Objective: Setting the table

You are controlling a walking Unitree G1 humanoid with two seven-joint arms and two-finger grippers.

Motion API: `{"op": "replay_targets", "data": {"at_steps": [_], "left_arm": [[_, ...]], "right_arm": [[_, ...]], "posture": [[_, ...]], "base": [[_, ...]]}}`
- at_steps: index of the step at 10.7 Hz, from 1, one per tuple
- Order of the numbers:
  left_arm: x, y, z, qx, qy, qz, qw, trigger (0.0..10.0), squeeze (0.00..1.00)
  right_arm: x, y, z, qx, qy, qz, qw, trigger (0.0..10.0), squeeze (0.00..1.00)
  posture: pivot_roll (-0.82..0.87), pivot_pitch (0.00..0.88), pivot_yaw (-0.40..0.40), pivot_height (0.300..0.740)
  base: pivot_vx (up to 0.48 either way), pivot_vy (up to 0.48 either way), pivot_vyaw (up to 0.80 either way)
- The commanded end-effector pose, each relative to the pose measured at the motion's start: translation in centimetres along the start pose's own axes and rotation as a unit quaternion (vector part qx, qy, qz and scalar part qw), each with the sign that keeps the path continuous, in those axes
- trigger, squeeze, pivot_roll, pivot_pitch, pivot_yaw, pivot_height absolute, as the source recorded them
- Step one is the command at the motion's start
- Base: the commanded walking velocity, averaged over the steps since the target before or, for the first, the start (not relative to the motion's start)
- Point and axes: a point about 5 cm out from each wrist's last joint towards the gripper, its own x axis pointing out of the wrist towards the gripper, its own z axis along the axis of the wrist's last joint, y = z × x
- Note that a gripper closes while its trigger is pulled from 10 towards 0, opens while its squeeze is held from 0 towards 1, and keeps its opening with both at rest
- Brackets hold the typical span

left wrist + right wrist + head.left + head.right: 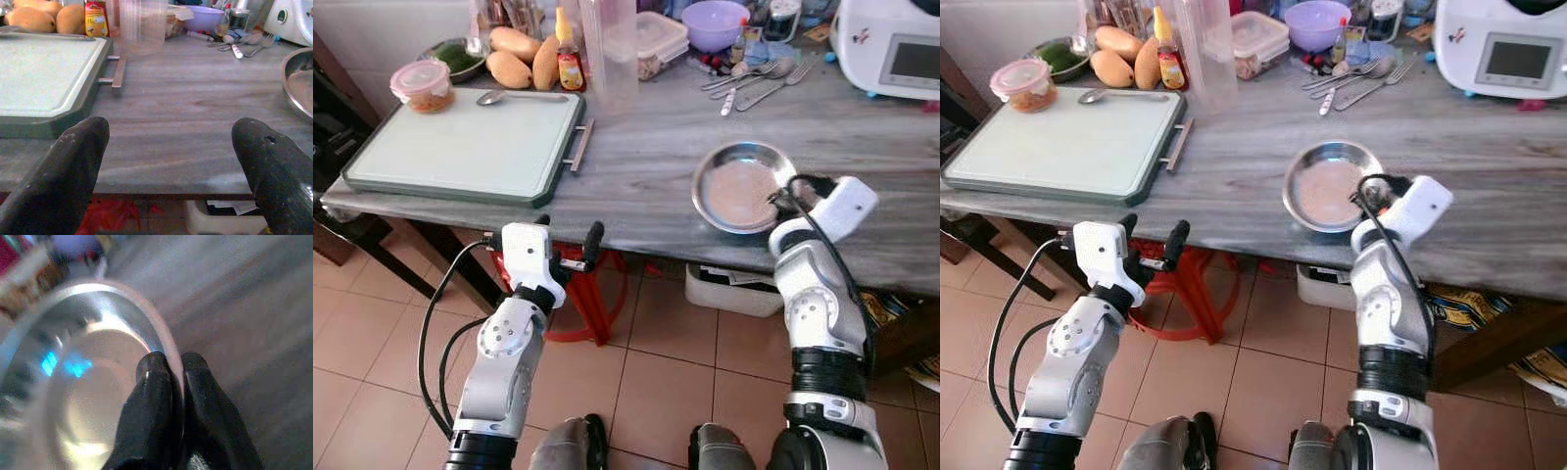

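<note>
A: Where's the steel plate (740, 186)?

B: On the grey bench (646, 147), near its front edge, to the robot's right. Right tool (172, 366) clamped on its rim, one finger inside the lip, one outside.

A: Left tool (570, 239)?

B: Spread wide, nothing held, level with the bench's front edge and just short of it, beside the corner of the green cutting board (470, 147).

A: On the board?

B: A spoon (514, 96) and a lidded tub (423, 85) at its far side. Forks and spoons (759, 78) farther back.
</note>
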Motion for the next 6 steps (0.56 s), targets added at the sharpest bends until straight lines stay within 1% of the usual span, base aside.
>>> {"op": "replay_targets", "data": {"at_steps": [1, 4, 6], "left_arm": [[-0.2, 0.2, 0.1, 0.003, 0.003, 0.002, 1.0, 10.0, 0.0], [-0.1, 0.1, 0.1, 0.002, 0.004, 0.002, 1.0, 10.0, 0.0], [0.1, 0.0, 0.1, 0.0, 0.002, 0.002, 1.0, 10.0, 0.0]], "right_arm": [[-0.3, -0.4, -1.8, 0.0, 0.043, -0.012, 0.999, 10.0, 1.0], [-0.9, -0.4, -1.0, 0.004, 0.043, -0.014, 0.999, 10.0, 1.0], [-1.3, 0.0, -0.1, 0.002, 0.036, -0.01, 0.999, 10.0, 1.0]], "posture": [[-0.02, 0.157, 0.097, 0.74], [-0.03, 0.16, 0.099, 0.74], [-0.04, 0.157, 0.096, 0.74]], "base": [[0.0, 0.0, 0.0], [0.0, 0.0, 0.0], [0.0, 0.0, 0.0]]}}
